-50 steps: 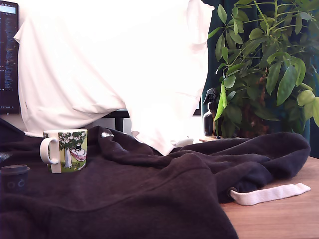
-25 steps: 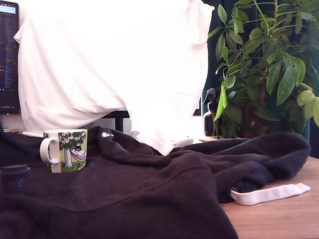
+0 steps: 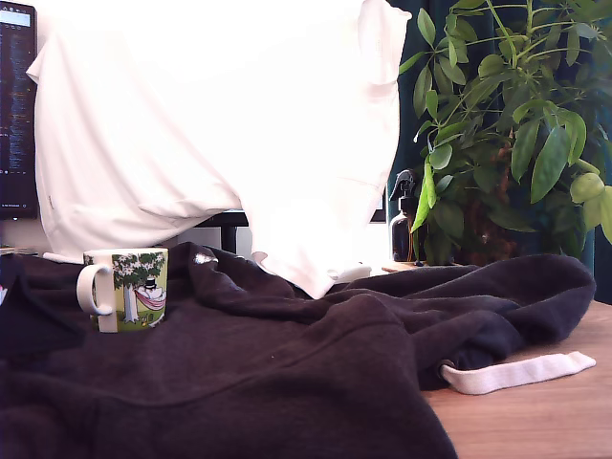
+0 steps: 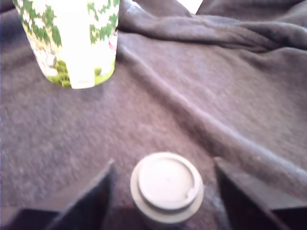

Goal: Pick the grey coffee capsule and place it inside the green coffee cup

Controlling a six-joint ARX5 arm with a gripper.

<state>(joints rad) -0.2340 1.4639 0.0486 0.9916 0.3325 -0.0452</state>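
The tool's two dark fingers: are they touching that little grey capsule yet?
Apart. The wrist view shows the grey capsule between the tool's fingers, with dark cloth visible on both sides.

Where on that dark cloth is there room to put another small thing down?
The broad dark fleece cloth lies bare between the green printed ceramic mug and the white strap. The bare wooden tabletop beside the strap is free too. It is crowded by the mug, where the open gripper straddles the grey capsule.
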